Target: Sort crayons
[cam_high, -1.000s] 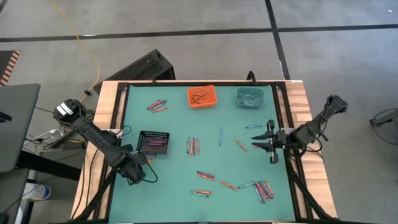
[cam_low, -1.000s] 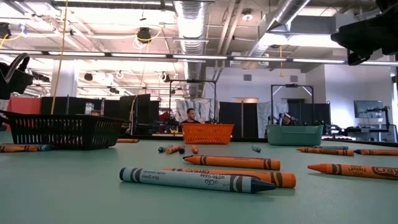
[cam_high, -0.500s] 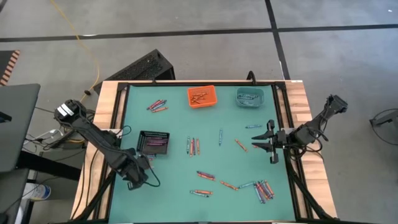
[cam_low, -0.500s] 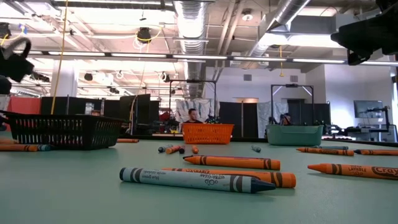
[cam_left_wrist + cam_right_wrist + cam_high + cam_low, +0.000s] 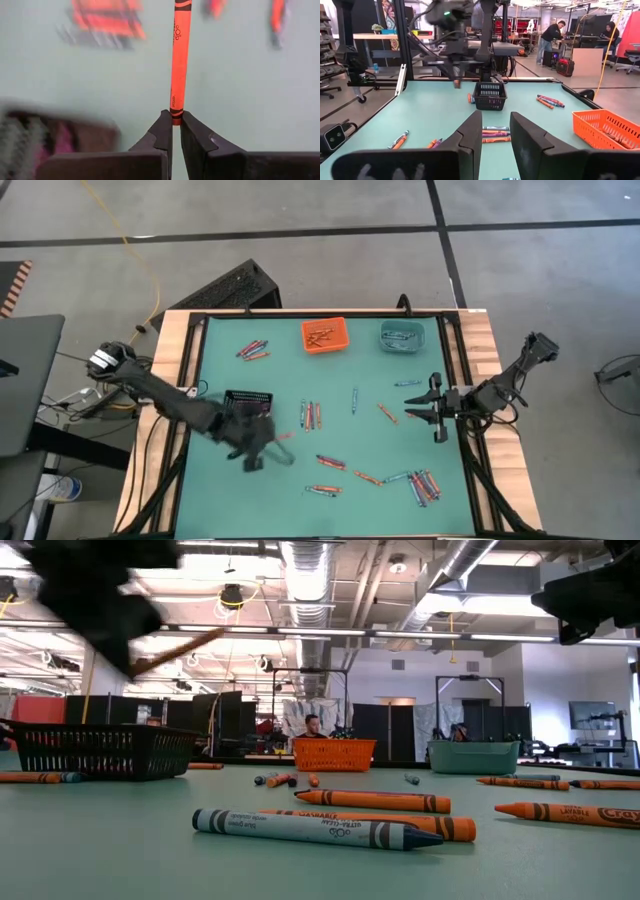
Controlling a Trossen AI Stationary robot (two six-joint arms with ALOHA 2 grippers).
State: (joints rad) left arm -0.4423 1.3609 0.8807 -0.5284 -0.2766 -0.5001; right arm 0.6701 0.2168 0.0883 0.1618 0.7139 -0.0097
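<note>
Left wrist view: left gripper [image 5: 176,121] pinches the orange-red crayon [image 5: 179,55] by one end, its long axis running straight out from the fingertips. High view: held above the mat, at 4 o'clock of the black bin [image 5: 249,404]. Advised: carry level toward the orange bin [image 5: 325,335] at 1 o'clock, release low. Right gripper [image 5: 433,412] idles, fingers apart, empty.
</note>
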